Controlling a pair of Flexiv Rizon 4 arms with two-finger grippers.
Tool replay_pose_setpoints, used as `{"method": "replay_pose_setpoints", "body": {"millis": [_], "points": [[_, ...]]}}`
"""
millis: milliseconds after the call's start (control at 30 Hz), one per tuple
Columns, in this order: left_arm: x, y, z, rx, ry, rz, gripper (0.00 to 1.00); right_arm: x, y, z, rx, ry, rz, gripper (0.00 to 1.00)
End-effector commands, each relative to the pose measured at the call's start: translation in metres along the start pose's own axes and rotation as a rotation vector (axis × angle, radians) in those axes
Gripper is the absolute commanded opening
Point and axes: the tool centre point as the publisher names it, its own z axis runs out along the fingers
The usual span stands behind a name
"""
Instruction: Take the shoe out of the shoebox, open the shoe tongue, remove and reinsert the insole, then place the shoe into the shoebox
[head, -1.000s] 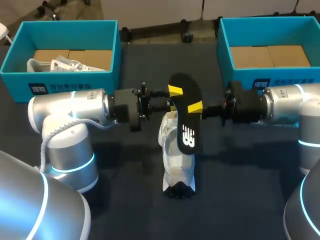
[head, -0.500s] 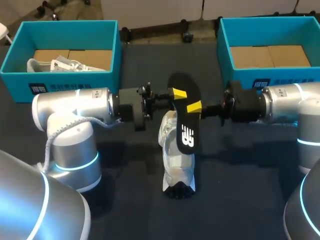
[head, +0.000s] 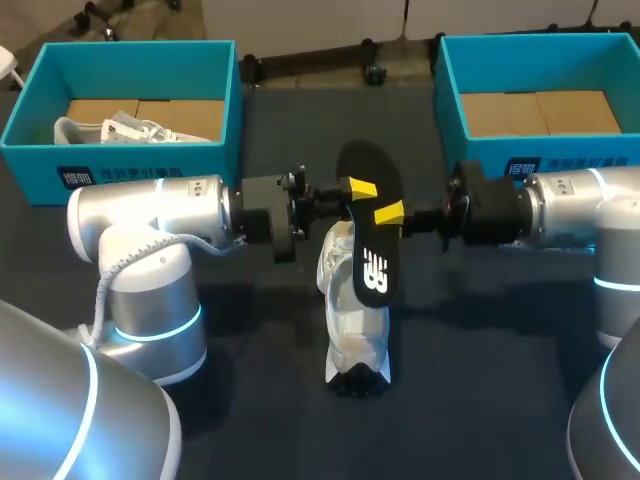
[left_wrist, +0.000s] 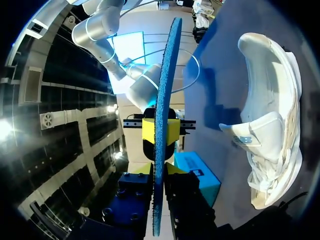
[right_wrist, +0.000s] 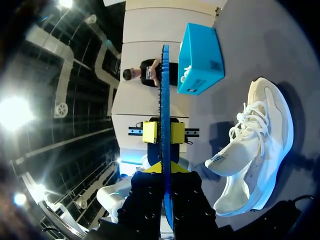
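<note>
Over the middle of the table (head: 480, 380): insole (head: 372, 250) held above the shoe (head: 352, 340).
Left gripper (head: 358, 187) and right gripper (head: 390, 213) both pinch its far end from opposite sides, probably steadying it for reinsertion; shoe stands upright underneath.

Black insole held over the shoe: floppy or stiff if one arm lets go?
The thin black insole looks straight edge-on, pinched by left fingers and right fingers, so probably semi-stiff. Likely light; so thin, it may droop from one grip.

Soft overhead light is falling on the dark counter (head: 260, 420), and the shoe (head: 355, 345) is casting a faint shadow. Ceiling lamps are flaring white in both wrist views.
</note>
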Motion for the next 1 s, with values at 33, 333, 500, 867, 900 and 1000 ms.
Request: {"method": "replay_pose_setpoints", "body": {"millis": [33, 333, 500, 867, 900, 1000], "points": [[0.001, 0.000, 0.003, -0.002, -0.002, 0.004, 0.11, 0.000, 0.000, 0.002, -0.003, -0.002, 0.000, 0.00], [0.003, 0.000, 0.005, -0.002, 0.006, 0.018, 0.00, -0.001, 0.001, 0.002, -0.004, 0.003, 0.007, 0.00], [0.002, 0.002, 0.005, 0.000, 0.004, 0.020, 0.00, 0.000, 0.000, 0.001, -0.015, 0.012, 0.000, 1.00], [0.003, -0.004, -0.014, 0.015, 0.040, -0.028, 0.00, 0.002, -0.014, -0.028, 0.004, 0.023, -0.072, 1.00], [0.002, -0.006, -0.018, 0.021, 0.048, -0.042, 0.00, 0.002, -0.016, -0.033, 0.013, 0.022, -0.083, 1.00], [-0.001, -0.012, -0.027, 0.033, 0.064, -0.071, 0.00, 0.001, -0.018, -0.044, 0.038, 0.005, -0.095, 1.00]]}}
